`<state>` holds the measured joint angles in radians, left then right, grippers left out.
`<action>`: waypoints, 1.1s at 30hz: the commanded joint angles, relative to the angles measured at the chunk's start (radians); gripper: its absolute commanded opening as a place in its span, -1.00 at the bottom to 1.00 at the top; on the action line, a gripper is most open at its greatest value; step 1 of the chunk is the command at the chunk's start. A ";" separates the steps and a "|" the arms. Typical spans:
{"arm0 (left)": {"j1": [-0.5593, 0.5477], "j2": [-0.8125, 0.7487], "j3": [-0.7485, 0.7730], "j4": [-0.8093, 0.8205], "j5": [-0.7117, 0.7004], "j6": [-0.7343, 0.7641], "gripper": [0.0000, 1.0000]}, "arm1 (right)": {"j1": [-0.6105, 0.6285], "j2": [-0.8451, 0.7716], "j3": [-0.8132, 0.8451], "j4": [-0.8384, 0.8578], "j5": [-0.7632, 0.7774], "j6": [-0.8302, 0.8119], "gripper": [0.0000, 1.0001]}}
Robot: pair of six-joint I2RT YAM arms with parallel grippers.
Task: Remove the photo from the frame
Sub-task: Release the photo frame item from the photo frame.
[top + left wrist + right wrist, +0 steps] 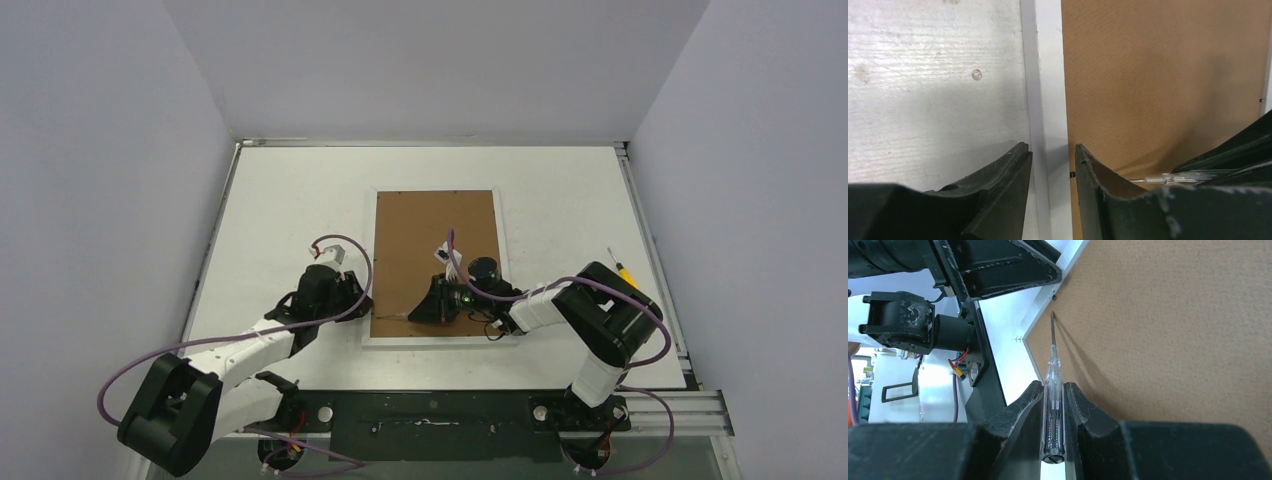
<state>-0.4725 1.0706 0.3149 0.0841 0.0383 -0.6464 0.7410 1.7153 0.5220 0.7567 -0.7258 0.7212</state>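
Straddling the frame (1048,100) edge, left hand (1053,165) stands parted.

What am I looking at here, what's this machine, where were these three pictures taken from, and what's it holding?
It is two robot arms bolted to a table. One picture looks down from above; the other two come from cameras on each wrist. On the table lies a picture frame, face down, brown back up. The right gripper pinches a clear-handled screwdriver, its tip near the frame's left edge. The left gripper sits astride that white edge, its jaws apart. A second screwdriver lies at the right.
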 commanded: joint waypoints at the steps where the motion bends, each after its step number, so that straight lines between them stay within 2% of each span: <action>1: -0.010 0.066 0.063 0.015 0.038 -0.022 -0.30 | 0.006 0.024 0.031 0.048 0.001 -0.006 -0.89; 5: -0.012 0.090 0.064 0.034 0.041 -0.027 -0.37 | 0.004 0.020 0.031 0.053 0.003 -0.001 -0.89; 23: -0.013 0.036 0.046 0.041 0.023 -0.032 -0.41 | -0.009 0.075 0.051 0.079 -0.015 0.017 -0.89; 33: -0.013 0.040 0.045 0.037 0.014 -0.033 -0.47 | -0.037 0.038 0.027 0.046 -0.037 -0.001 -0.89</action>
<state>-0.4789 1.1316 0.3393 0.0772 0.0448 -0.6697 0.7181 1.7782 0.5526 0.8085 -0.7567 0.7494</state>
